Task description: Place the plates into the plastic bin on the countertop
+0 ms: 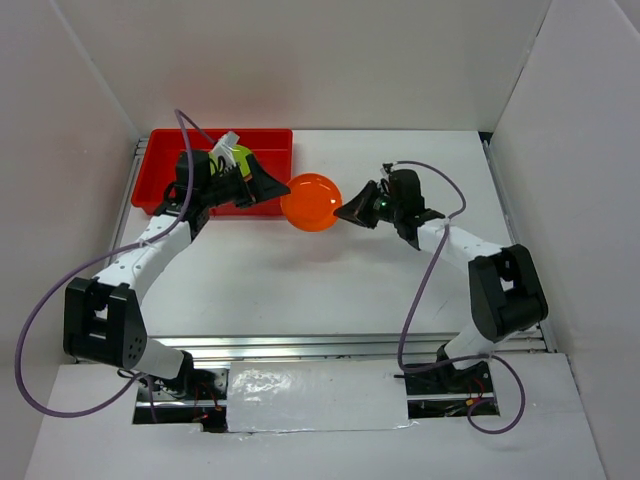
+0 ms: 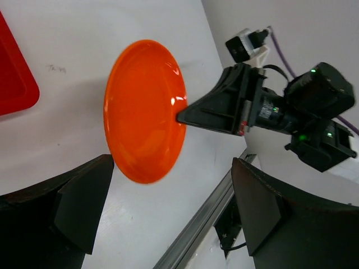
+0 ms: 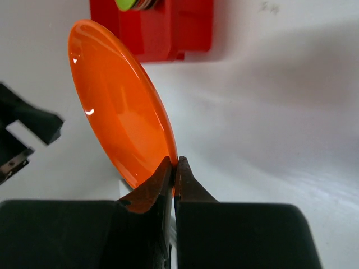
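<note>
The right gripper [image 3: 174, 165] has its jaws pressed together on the near rim of an orange plate [image 1: 312, 202], pinching only the edge. The plate is held roughly level, with its hollow face turned up. Its lower rim is clear of the surface. The left gripper [image 1: 275, 190] faces the plate from the opposite side with its jaws spread wide and nothing between them; its fingers [image 2: 78, 196] are close to the plate but apart from it. The plate sits between the two grippers, just beside the right end of the red bin [image 1: 160, 165] and outside it. A lime green plate [image 1: 240, 158] lies inside the bin, partly hidden by the left wrist. The bin rests at the far left of the white countertop [image 1: 300, 280]. A metal rail [image 1: 350, 345] runs along the front edge of the countertop.
</note>
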`<control>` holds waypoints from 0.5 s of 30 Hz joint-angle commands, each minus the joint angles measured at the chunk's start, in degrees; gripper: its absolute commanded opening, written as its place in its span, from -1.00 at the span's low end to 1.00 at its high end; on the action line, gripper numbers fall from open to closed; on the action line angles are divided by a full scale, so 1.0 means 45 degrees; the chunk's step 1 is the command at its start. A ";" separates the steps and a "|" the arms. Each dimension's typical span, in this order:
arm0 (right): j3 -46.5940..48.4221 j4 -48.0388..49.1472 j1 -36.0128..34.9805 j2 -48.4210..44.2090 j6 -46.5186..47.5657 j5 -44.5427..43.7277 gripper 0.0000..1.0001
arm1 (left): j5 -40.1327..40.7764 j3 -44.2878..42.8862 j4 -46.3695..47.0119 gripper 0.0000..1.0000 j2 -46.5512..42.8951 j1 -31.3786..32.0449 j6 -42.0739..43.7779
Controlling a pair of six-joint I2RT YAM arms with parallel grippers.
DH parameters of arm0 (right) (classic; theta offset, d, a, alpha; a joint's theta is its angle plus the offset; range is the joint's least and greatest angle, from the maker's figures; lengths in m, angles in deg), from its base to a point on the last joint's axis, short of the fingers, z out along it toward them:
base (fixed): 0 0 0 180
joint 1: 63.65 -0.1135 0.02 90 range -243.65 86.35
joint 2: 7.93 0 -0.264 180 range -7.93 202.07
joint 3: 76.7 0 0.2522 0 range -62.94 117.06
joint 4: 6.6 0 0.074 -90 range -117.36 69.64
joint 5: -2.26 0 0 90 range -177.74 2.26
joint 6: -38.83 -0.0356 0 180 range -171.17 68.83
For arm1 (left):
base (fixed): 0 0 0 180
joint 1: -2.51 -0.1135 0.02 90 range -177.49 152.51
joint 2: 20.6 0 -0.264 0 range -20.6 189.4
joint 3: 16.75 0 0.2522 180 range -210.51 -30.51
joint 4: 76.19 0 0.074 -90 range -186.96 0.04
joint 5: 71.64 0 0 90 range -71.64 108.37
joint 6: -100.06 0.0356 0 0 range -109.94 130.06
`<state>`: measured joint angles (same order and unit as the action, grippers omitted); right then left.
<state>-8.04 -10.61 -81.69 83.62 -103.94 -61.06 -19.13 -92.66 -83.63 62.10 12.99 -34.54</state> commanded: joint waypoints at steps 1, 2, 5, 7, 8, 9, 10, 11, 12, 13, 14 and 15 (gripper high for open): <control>0.0165 0.0645 -0.0462 -0.1534 0.0497 0.0772 -1.00 | 0.0479 -0.0602 -0.0894 0.98 0.0158 0.0112 0.0828; 0.0107 0.0644 -0.0540 -0.1613 0.0516 0.0713 -1.00 | 0.1061 -0.0719 -0.1304 0.97 0.0274 0.0132 0.1061; -0.0030 0.0449 -0.0775 -0.1984 0.0633 0.0401 -1.00 | 0.1671 -0.0896 -0.2537 0.96 0.0276 0.0190 0.1394; -0.0128 0.0390 -0.0931 -0.2218 0.0653 0.0107 -1.00 | 0.2139 -0.0915 -0.2947 0.96 0.0159 0.0229 0.1434; -0.0148 0.0429 -0.0951 -0.2277 0.0634 0.0146 -1.00 | 0.2276 -0.0935 -0.3065 0.96 0.0100 0.0249 0.1531; -0.0128 0.0429 -0.0990 -0.2278 0.0614 0.0359 -1.00 | 0.2297 -0.0954 -0.3086 0.96 0.0080 0.0249 0.1551; -0.0128 0.0506 -0.1126 -0.2278 0.0556 0.0496 -1.00 | 0.2259 -0.0993 -0.3086 0.88 0.0080 0.0249 0.1571; -0.0090 0.0546 -0.1185 -0.2258 0.0536 0.0594 -1.00 | 0.2142 -0.1032 -0.3047 0.80 0.0119 0.0249 0.1552; -0.0070 0.0585 -0.1282 -0.2277 0.0517 0.0673 -1.00 | 0.1967 -0.1033 -0.2969 0.73 0.0119 0.0249 0.1571; -0.0012 0.0585 -0.1399 -0.2258 0.0497 0.0712 -1.00 | 0.1888 -0.1110 -0.2872 0.59 0.0158 0.0230 0.1552; -0.0011 0.0605 -0.1478 -0.2258 0.0497 0.0713 -1.00 | 0.1790 -0.1130 -0.2813 0.11 0.0158 0.0249 0.1455; -0.0011 0.0701 -0.1556 -0.2277 0.0478 0.0790 -1.00 | 0.1693 -0.1169 -0.2754 -0.20 0.0158 0.0249 0.1396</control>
<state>-8.65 -11.02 -87.15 75.05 -102.06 -59.88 -11.04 -95.06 -97.24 63.43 13.91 -29.54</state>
